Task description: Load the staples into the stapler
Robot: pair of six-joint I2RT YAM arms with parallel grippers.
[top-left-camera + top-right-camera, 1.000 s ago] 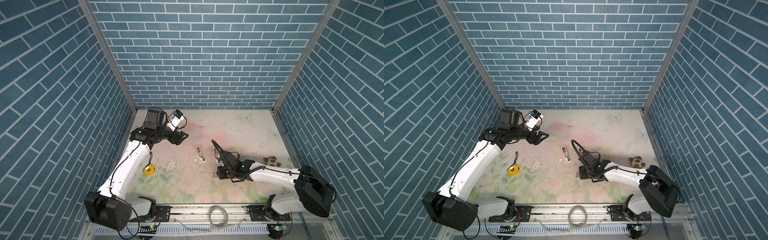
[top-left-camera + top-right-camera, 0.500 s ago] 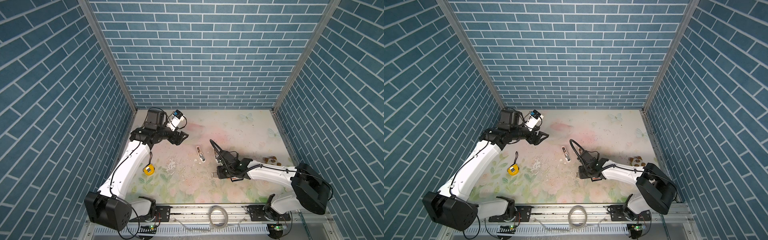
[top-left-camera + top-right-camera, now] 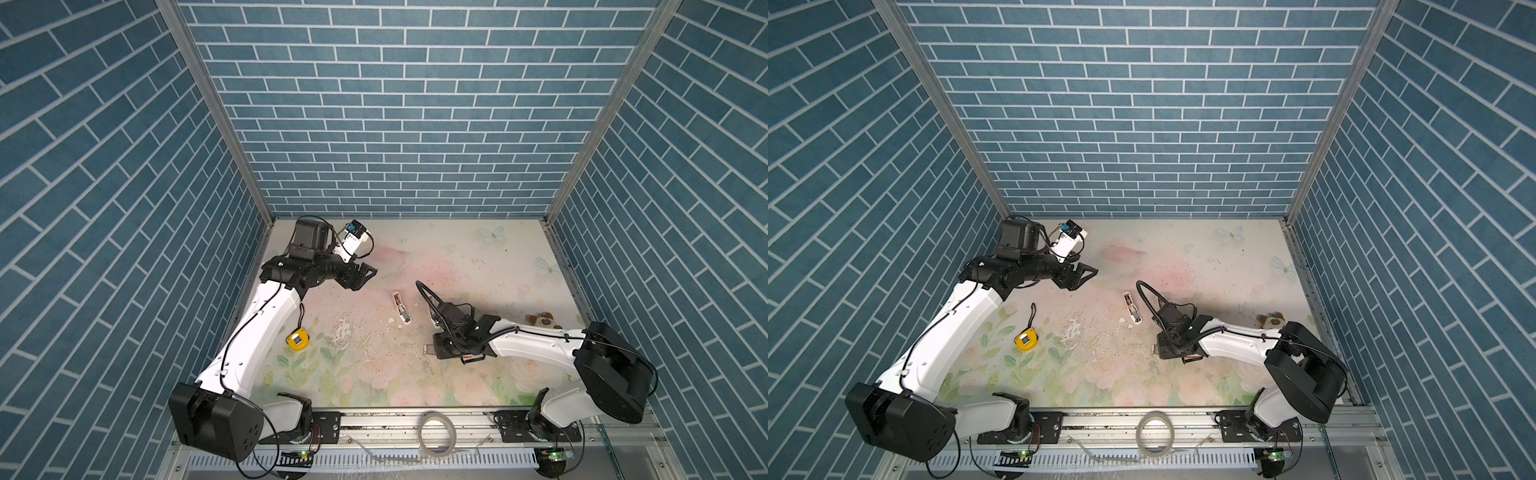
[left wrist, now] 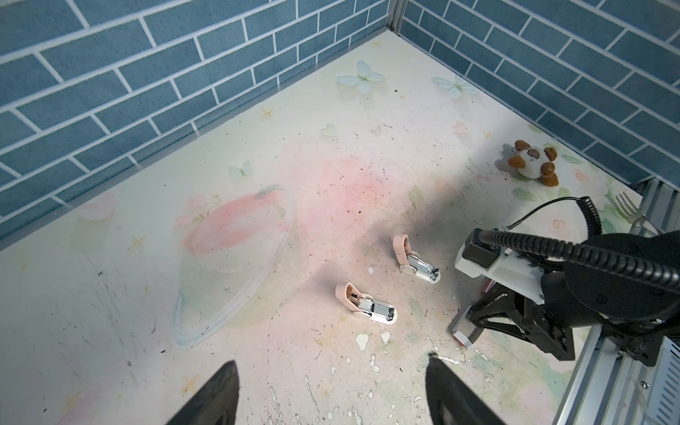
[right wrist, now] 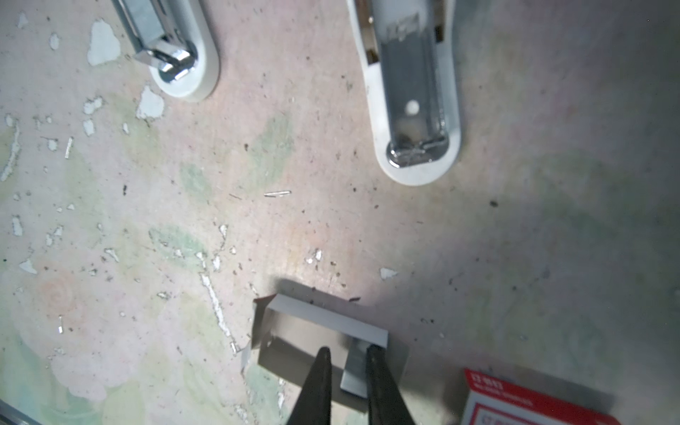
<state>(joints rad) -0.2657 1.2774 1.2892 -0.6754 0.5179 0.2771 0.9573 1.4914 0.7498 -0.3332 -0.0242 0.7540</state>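
Right of centre on the floral tabletop (image 3: 465, 257), the right gripper (image 5: 348, 349) sets its jaws, slightly apart, either side of the staples (image 5: 355, 371), a grey strip lying in an open white cardboard tray (image 5: 323, 320). A sliver of gap shows beside one jaw. A red-and-white box (image 5: 533, 401) sits just beside the tray. The stapler (image 3: 402, 309), lid swung open, lies apart from them toward mid-tabletop. At rear left, the left gripper (image 3: 365, 276) hovers, jaws wide apart.

Bright even light, blurry right-wrist close-up
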